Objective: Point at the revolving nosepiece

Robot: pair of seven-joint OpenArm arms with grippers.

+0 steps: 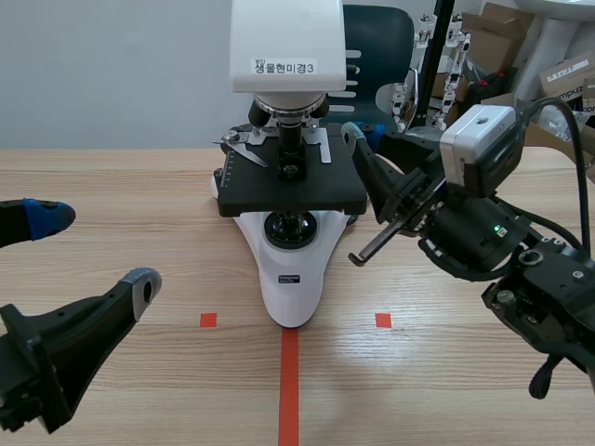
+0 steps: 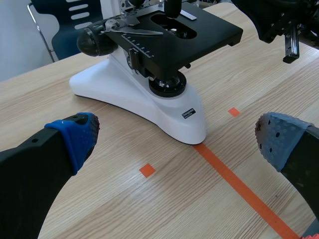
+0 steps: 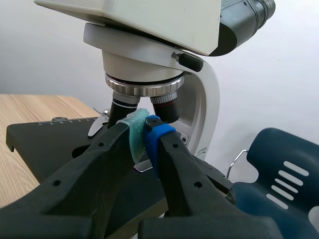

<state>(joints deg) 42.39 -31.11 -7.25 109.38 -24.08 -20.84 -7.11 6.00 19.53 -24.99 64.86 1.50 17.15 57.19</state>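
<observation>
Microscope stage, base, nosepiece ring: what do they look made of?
Stage: matte black, likely painted or anodised metal; flat, sharp edges, white scale marks. Base: glossy white, moulded plastic or enamelled casting, cannot tell which; smooth rounded curves, soft highlights. Nosepiece ring: bare silvery metal by its look; fine ribbing, bright glints.

A blue chair (image 1: 383,37) stands near cardboard boxes (image 1: 498,35).
</observation>
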